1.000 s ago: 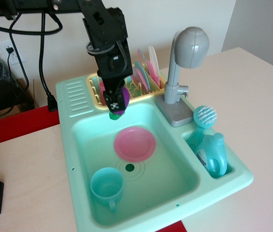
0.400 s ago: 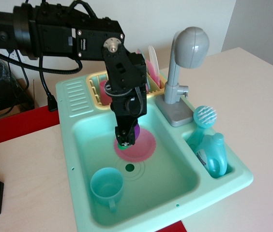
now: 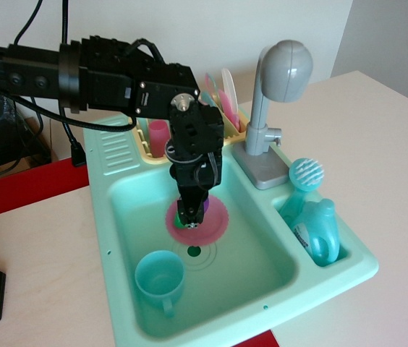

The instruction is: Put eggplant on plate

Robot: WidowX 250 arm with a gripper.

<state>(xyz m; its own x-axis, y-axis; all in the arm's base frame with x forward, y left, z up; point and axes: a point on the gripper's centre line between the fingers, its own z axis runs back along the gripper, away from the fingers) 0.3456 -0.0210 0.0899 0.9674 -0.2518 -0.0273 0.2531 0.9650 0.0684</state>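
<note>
My gripper (image 3: 190, 215) points down into the teal sink and is shut on the purple eggplant (image 3: 201, 207). Only a sliver of purple and a bit of green stem show between the fingers. The eggplant is low over the round pink plate (image 3: 215, 220), which lies flat on the sink floor; I cannot tell whether it touches the plate. The arm hides the plate's middle and far side.
A teal cup (image 3: 159, 278) stands in the sink's front left corner. The grey faucet (image 3: 273, 108) rises at the back right. A yellow rack (image 3: 222, 116) behind the sink holds upright plates and a pink cup (image 3: 158, 137). A teal bottle and brush (image 3: 314, 217) sit in the right compartment.
My gripper came down from beside the rack into the sink with the eggplant and now hangs low over the pink plate. The arm has swung forward.
</note>
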